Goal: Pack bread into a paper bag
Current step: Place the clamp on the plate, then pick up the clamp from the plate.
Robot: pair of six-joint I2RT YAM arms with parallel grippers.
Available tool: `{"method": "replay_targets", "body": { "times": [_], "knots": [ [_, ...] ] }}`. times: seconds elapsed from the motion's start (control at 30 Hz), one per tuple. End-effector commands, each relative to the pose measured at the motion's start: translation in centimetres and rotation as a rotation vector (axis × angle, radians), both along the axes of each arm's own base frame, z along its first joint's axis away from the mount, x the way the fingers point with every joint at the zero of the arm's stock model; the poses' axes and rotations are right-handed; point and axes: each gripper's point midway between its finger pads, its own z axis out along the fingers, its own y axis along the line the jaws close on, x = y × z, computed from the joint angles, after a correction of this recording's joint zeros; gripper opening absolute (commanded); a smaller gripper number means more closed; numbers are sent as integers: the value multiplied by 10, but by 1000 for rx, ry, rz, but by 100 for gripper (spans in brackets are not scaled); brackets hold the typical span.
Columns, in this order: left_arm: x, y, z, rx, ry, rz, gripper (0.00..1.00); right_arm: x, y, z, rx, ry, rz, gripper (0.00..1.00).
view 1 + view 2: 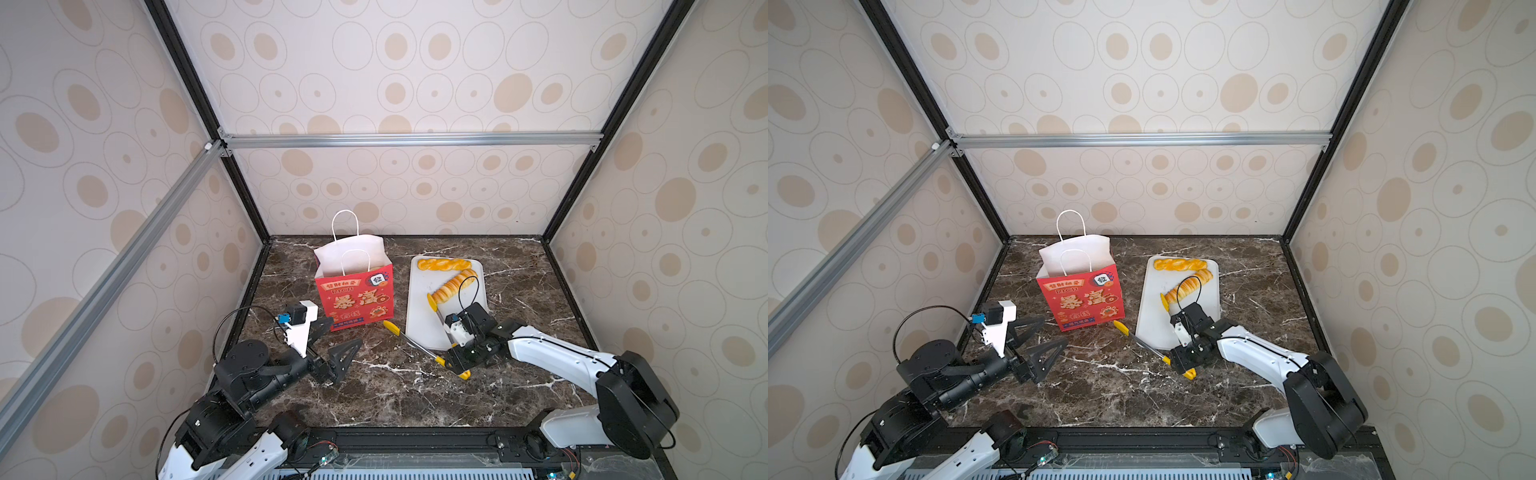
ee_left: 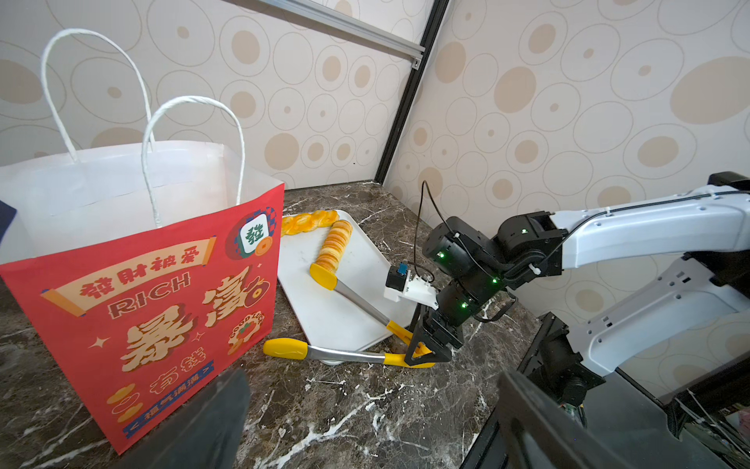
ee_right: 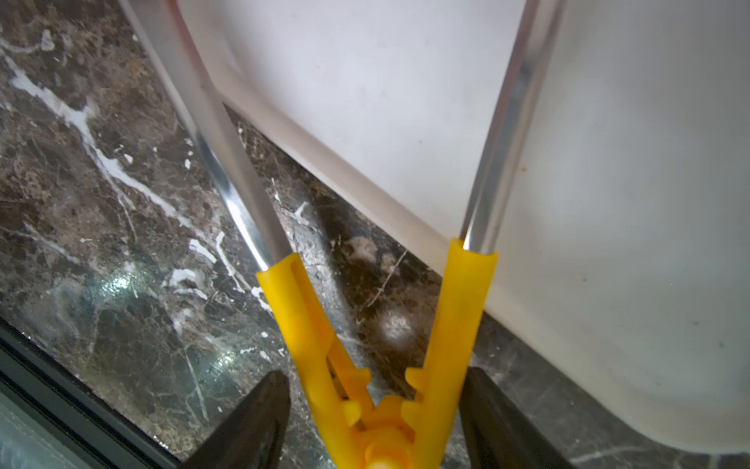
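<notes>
Dark marble desk (image 1: 374,399) inside a wallpapered booth, seen from above and from my two wrist cams. The paper bag (image 1: 353,299) stands upright toward the back, mouth open, white inside, contents hidden from me. Just R of it lies a white tray (image 1: 419,320) w/ the bread I can see: a twisted stick (image 1: 444,264) along the far edge and a ridged stick (image 1: 453,284) lying diagonally, the two nearly meeting at the tray's far R corner. Yellow-tipped tongs (image 2: 345,355) lie spread in a V: one tip is on the tray against the ridged stick's near end, the other on the desk btwn tray and bag. My R pincer (image 3: 373,418) straddles the tongs' yellow handle by the hinge, jaws part-way apart. One finger (image 3: 487,418) looks pressed to the handle, the other sits a sliver off, so I can't tell if it truly grips. My L pincer (image 1: 346,330) hangs high by the bag's near corner, jaws at full spread, holding nothing.
</notes>
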Motion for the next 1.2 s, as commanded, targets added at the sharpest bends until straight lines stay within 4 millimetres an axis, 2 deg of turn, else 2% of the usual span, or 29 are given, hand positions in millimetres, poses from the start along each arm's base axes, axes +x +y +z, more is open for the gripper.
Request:
{"method": "replay_targets", "body": {
  "times": [0.0,0.13,0.17,0.2,0.27,0.43,0.67,0.83,0.93,1.17],
  "knots": [
    [1,0,7,-15,-16,1,98,4,10,5,-3,-20,53,74],
    [1,0,7,-15,-17,1,99,0,18,0,-25,-18,102,76],
    [1,0,7,-17,-16,1,98,-1,20,-1,-34,-23,116,85],
    [1,-1,6,-15,-14,0,98,0,22,-1,-47,-37,127,86],
    [1,0,7,-15,-16,1,98,-2,27,-3,-70,-51,148,100],
    [1,0,6,-15,-14,2,98,4,29,-9,-168,-98,151,100],
    [1,0,6,-14,-13,3,99,24,26,-13,-295,-167,134,100],
    [1,0,6,-14,-14,3,98,30,32,-13,-290,-177,122,98],
    [1,0,6,-13,-14,3,98,32,34,-16,-291,-169,114,94],
    [2,-1,6,-13,-12,2,99,27,35,-24,-295,-134,112,71]
  ]
}}
